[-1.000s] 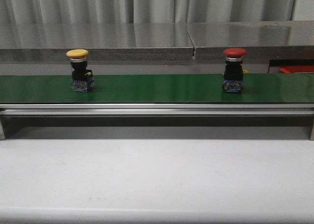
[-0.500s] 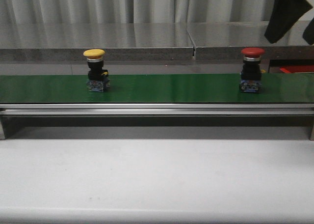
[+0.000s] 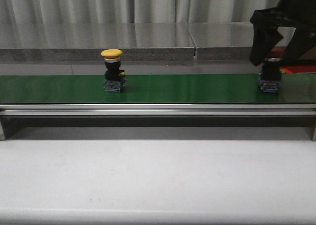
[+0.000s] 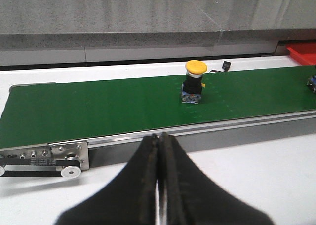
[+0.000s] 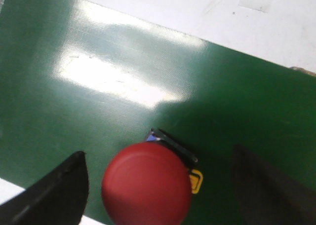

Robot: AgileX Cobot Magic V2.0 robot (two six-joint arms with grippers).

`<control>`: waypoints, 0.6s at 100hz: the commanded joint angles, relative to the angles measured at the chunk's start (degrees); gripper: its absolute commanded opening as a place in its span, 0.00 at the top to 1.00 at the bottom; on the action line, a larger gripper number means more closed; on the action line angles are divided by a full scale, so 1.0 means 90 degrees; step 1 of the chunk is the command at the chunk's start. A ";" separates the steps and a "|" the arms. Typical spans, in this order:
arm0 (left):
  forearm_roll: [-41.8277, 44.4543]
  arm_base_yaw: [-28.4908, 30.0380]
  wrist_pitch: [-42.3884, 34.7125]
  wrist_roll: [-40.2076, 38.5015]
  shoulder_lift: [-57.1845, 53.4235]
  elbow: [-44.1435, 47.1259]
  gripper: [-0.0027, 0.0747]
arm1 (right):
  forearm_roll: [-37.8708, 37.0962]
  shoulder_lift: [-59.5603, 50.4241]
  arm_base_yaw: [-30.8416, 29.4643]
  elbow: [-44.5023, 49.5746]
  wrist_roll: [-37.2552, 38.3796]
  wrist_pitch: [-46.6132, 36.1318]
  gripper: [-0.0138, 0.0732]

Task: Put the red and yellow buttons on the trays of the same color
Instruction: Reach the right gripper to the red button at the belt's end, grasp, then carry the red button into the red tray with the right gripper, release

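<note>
Both buttons further right — one yellow button (image 3: 111,70), one red button (image 5: 146,188)

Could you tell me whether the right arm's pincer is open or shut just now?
Open. In the right wrist view its two fingers stand wide apart on either side of the red button, neither touching it.
</note>
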 commanded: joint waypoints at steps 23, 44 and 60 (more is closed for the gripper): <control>-0.0137 -0.0052 -0.0450 -0.0013 0.0054 -0.0173 0.99 | -0.0321 -0.0252 -0.0118 -0.0415 0.0180 0.0289 0.65; -0.0137 -0.0052 -0.0450 -0.0013 0.0054 -0.0173 0.99 | -0.0321 -0.0174 -0.0611 -0.1376 0.0201 0.0510 0.70; -0.0137 -0.0052 -0.0450 -0.0013 0.0054 -0.0173 0.99 | -0.0321 0.0302 -0.1259 -0.2527 0.0201 0.0661 0.70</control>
